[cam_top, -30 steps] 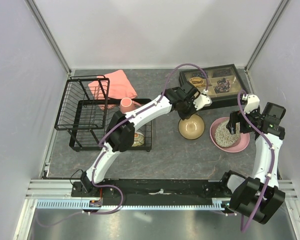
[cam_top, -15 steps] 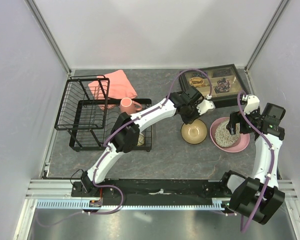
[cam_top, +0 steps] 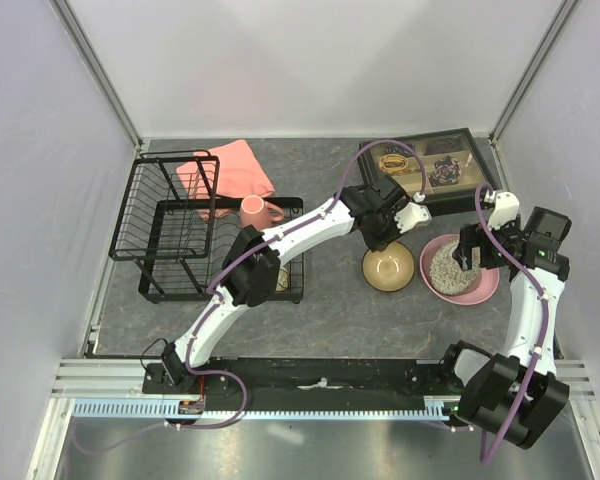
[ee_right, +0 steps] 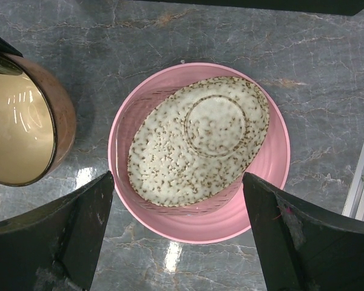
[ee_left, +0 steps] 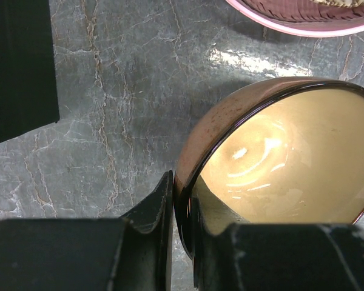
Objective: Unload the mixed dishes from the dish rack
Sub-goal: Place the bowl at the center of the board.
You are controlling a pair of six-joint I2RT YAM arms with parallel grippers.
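**Brown bowl on a thin rim pinch, close beside the plate**

The left gripper (ee_left: 181,201) is closed nearly all the way on the rim of the small brown bowl (ee_left: 279,163), one finger outside the wall and one inside against the glossy cream glaze. The bowl is out of the dish rack (cam_top: 170,245), down by the surface (cam_top: 330,300) and just beside the pink plate (ee_right: 261,194). From the wrist views it looks tipped, and I cannot tell whether its foot is fully down.

That is the main risk. If the jaws let go while the bowl leans, it may rock or roll and knock the plate's rim. A narrow grip on a slick glaze could also slip early if the wrist twists.

The right gripper (ee_right: 177,180) hangs spread wide and empty over the grey speckled bowl (ee_right: 194,145), which lies upside down and slanted on the plate. The two wrists are near each other here, so a careless lift by either arm could bump the other or nudge that bowl off its perch.

The pink mug (cam_top: 252,209) stands in the rack under the left arm's path back, and a low return sweep could catch it.
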